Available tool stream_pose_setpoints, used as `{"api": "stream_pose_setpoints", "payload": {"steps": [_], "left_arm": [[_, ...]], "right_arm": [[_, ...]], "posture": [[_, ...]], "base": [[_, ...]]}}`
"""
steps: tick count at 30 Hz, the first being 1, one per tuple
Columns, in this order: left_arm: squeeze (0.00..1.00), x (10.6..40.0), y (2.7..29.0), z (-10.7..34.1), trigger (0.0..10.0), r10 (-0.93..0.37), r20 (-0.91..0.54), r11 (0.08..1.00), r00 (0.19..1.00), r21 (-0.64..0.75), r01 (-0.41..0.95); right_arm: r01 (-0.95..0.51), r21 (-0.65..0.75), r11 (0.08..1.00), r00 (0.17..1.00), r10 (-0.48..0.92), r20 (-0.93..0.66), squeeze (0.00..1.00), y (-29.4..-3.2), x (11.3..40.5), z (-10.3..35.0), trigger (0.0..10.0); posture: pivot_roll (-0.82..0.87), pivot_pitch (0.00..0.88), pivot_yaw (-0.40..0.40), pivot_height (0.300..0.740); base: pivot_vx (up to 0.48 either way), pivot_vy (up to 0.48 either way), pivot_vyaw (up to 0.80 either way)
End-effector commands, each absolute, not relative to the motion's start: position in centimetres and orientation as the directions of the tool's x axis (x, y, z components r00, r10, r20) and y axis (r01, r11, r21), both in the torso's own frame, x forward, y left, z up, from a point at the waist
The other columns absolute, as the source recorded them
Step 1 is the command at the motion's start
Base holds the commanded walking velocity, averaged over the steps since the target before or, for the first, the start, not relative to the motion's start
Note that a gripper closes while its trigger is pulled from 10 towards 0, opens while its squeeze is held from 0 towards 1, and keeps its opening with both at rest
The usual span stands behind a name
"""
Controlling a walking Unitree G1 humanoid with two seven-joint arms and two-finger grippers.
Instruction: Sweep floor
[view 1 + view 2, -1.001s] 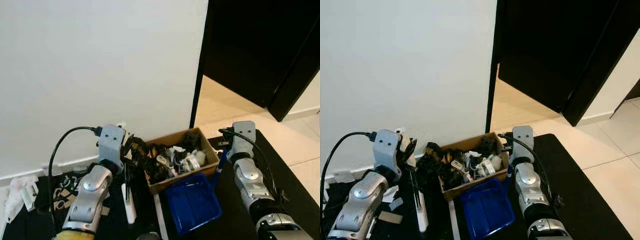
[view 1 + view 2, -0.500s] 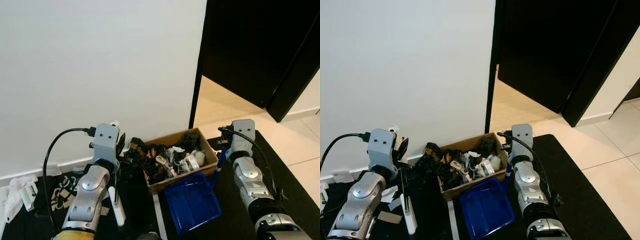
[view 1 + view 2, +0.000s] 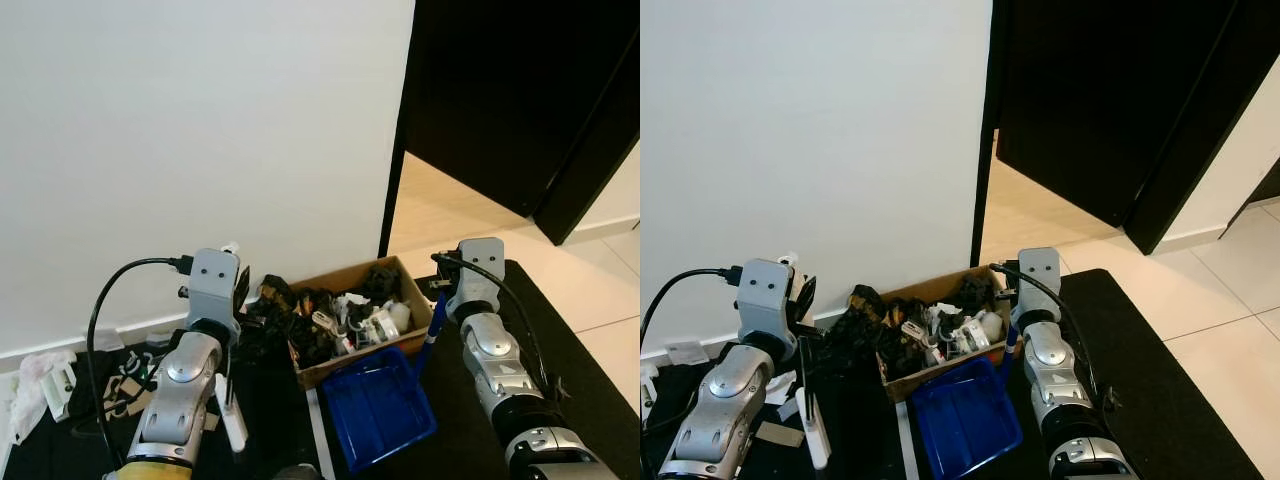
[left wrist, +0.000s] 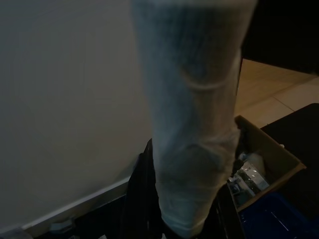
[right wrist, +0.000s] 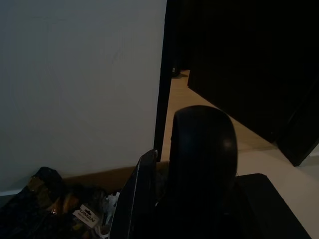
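The left gripper (image 3: pixel 232 380) is clenched round a white brush handle (image 3: pixel 231 420) at lower left; the right gripper (image 3: pixel 437 315) grips the blue dustpan (image 3: pixel 378 405) by its stiff handle, bottom centre. Both look light, rigid plastic

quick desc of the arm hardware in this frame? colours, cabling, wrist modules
Both arms are glossy silver with rounded jointed segments. Left arm ends in a boxy grey wrist module with two dark dots; a black cable loops from it. Right arm has a matching module, black cable alongside.
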State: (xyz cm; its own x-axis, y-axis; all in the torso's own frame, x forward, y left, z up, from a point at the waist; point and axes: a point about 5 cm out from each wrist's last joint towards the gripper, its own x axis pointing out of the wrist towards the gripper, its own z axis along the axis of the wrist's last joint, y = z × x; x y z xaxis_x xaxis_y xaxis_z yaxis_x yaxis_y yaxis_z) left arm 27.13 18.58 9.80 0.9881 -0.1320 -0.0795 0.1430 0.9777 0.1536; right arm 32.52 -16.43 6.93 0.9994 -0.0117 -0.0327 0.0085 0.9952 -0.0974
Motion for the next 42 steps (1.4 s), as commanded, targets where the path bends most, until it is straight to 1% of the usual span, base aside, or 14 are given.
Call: {"api": "stream_pose_setpoints", "payload": {"steps": [1, 42], "left_arm": [[0.0, 27.29, 18.58, 10.19, 10.0, -0.121, -0.062, 0.978, 0.991, 0.166, 0.13], [0.0, 27.44, 18.66, 10.23, 10.0, -0.116, -0.062, 0.979, 0.991, 0.16, 0.124]], "right_arm": [[0.015, -0.081, 0.997, 1.0, -0.016, -0.006, 0.0, -16.4, 32.69, 7.54, 10.0], [0.013, -0.085, 0.996, 1.0, -0.015, -0.022, 0.0, -16.28, 32.49, 7.23, 10.0]], "posture": [[0.25, 0.03, 0.017, 0.74], [0.25, 0.034, 0.019, 0.74]], "base": [[0.0, 0.251, 0.0], [0.0, 0.251, 0.0]]}}
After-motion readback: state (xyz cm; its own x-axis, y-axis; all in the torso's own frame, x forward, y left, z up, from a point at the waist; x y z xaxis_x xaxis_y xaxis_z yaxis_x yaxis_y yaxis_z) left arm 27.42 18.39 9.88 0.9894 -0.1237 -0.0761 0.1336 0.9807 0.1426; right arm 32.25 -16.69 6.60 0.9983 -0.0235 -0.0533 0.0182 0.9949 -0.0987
